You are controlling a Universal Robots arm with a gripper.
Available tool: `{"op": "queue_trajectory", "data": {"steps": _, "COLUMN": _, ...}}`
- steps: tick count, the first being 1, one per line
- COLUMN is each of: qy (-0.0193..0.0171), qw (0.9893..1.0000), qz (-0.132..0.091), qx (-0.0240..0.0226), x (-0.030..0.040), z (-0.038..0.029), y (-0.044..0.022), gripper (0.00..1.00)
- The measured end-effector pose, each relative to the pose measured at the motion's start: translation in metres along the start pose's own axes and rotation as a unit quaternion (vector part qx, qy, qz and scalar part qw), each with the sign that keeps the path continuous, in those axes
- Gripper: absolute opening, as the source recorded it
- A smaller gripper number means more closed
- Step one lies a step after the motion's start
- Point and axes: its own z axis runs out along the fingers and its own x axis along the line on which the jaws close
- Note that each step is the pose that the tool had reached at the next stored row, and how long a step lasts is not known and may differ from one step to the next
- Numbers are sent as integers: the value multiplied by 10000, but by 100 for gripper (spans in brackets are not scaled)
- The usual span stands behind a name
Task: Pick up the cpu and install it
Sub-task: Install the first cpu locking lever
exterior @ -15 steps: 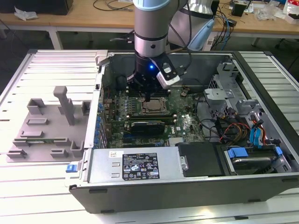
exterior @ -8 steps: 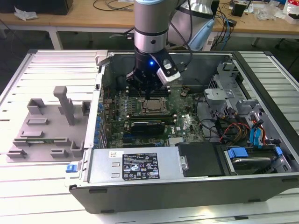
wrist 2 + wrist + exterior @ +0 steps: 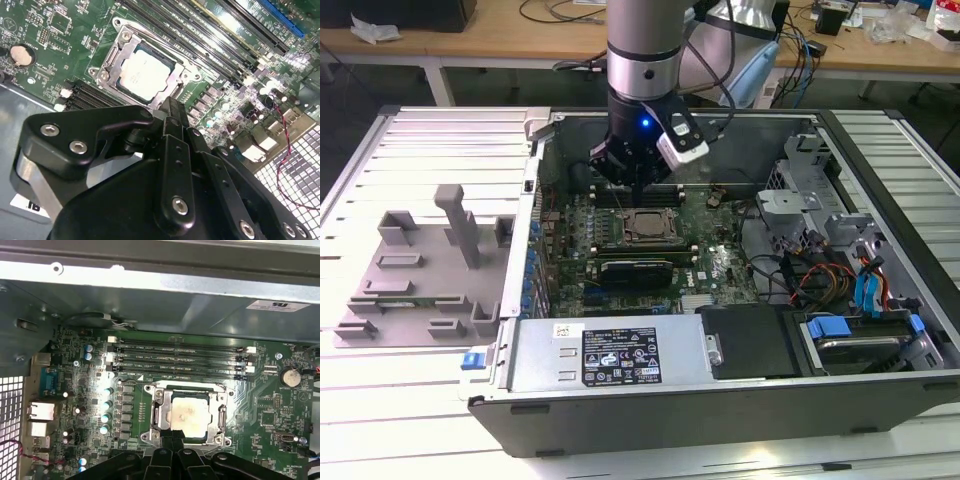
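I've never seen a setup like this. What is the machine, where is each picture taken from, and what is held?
It is one robot arm ending in a gripper. The exterior view shows an open computer case on a table, a grey holder block on that view's left. Both wrist views ride on the arm, looking at the green board inside. The cpu, a silvery square chip, lies in its socket, the gripper close over it; it is not gripped, and nothing is held.

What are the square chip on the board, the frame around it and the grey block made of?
The cpu looks topped with matte silvery metal, dully reflecting light. The socket frame around it seems bare steel: bright glints, screw heads. The holder block is probably matte grey plastic, judging by its flat colour.
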Motion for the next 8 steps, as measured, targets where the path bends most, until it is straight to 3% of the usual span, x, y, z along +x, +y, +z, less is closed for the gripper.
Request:
{"op": "queue_trajectory", "data": {"steps": 1, "qy": -1, "qw": 10000, "qz": -1, "qx": 1, "x": 10, "z": -1, "y": 0, "gripper": 11}}
{"op": "queue_trajectory", "data": {"steps": 8, "qy": -32, "qw": 10000, "qz": -2, "qx": 2, "x": 334, "z": -6, "y": 21, "gripper": 11}}
